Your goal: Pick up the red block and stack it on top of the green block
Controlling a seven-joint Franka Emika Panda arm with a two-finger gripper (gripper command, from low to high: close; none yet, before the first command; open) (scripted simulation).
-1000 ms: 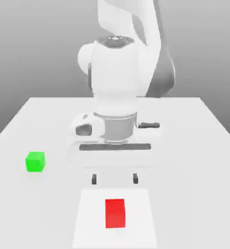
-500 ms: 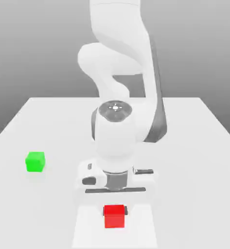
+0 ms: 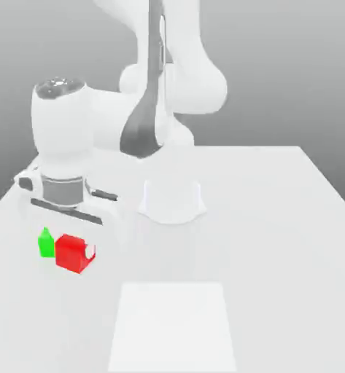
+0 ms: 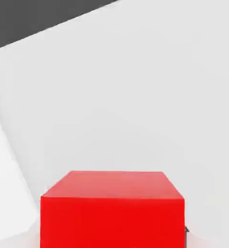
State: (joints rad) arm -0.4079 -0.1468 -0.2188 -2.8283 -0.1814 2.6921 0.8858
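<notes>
The gripper [image 3: 76, 251] grips the red block [image 3: 71, 253] tight, near the table's [image 3: 277, 218] edge; the green block [image 3: 46, 243] peeks out just beside it.

A glossy white robot arm [image 3: 153, 80] built of rounded, bulbous segments, with dark grey bands at its joints, a grey metallic collar [image 3: 62, 191] and a silvery wrist cap [image 3: 57, 87].

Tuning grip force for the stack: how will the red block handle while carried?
The red block looks rigid with flat, matte faces, so probably not slippery. Square-edged, it likely won't roll. It looks level in the tool, so should land evenly.
</notes>
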